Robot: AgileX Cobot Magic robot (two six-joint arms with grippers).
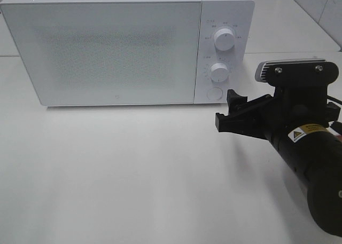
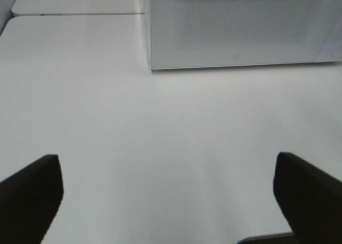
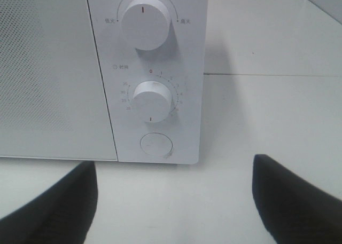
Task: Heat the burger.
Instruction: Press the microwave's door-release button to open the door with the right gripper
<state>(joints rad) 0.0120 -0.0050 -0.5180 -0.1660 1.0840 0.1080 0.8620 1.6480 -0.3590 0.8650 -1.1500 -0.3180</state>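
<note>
The burger is out of view in every frame. A white microwave (image 1: 107, 46) stands at the back of the white table (image 1: 133, 174) with its door shut. My right gripper (image 1: 225, 110) hangs open and empty just in front of the microwave's control panel, at the lower right corner. In the right wrist view the right gripper (image 3: 173, 201) faces the round door button (image 3: 156, 146), with the lower knob (image 3: 152, 98) and upper knob (image 3: 145, 22) above it. My left gripper (image 2: 168, 196) is open and empty over bare table, facing the microwave (image 2: 235, 25) from a distance.
The microwave's panel carries two knobs (image 1: 223, 39) (image 1: 218, 72) and a round button (image 1: 214, 93). A seam between two tabletops runs behind and beside the microwave (image 3: 267, 74). The left arm does not show in the exterior high view.
</note>
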